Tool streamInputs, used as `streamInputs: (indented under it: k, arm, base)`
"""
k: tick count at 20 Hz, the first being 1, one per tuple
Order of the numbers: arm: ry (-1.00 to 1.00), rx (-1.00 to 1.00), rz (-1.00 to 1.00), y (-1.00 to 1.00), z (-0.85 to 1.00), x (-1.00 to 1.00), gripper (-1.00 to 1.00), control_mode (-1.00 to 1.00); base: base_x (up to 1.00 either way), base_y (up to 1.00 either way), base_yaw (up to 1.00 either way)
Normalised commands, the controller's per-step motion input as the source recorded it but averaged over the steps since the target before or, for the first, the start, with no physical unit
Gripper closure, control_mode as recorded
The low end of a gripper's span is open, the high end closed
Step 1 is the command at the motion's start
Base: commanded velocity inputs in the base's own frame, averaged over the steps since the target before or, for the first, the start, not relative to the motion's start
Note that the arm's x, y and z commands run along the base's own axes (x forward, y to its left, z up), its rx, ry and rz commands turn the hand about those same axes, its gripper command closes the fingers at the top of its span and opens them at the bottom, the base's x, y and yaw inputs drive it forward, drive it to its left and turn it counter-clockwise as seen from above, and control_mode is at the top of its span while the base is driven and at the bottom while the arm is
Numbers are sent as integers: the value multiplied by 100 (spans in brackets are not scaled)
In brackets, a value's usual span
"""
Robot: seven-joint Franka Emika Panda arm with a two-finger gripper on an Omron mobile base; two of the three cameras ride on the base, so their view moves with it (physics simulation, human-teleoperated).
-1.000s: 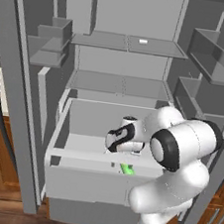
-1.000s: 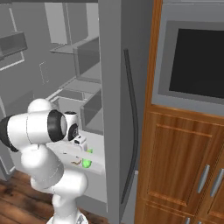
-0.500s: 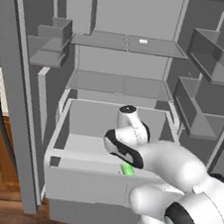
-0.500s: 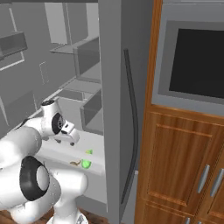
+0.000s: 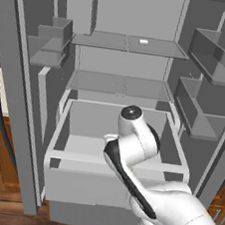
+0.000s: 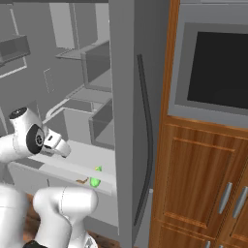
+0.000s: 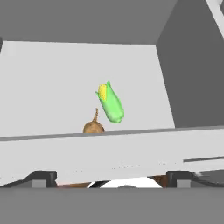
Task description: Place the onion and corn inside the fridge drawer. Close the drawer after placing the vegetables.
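Green corn point(image 7: 111, 104) and the brown onion point(image 7: 93, 127) lie side by side inside your open drawer point(image 7: 109, 154); the end effector point(image 7: 109, 177) holds nothing, fingers apart.

White glossy arm point(image 5: 171, 217) w/ rounded segments, dark grey joint bands, round dark cap on top joint.

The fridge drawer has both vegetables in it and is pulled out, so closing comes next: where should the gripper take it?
There is no handle on the fridge drawer; its front is a plain flat panel. It is probably best to press flat against the middle of that front, coming from the room side, with the corn and onion inside.
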Motion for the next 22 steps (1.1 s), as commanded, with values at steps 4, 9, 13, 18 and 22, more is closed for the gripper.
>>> streamInputs:
  k: [4, 9, 13, 18, 22]
  arm:
    - [-4, 0, 0, 30, 79, -95, -100, -100]
    - [6, 3, 0, 34, -11, -76, -100, -100]
    - [15, 0, 0, 32, -58, 3, -100, -100]
    - [11, 0, 0, 22, -88, 72, -100, -100]
    - [0, 0, 0, 5, -58, 86, -100, -100]
  base:
    - [0, 0, 0]
    - [0, 0, 0]
    - [0, 0, 0]
    - [0, 0, 0]
    - [0, 0, 0]
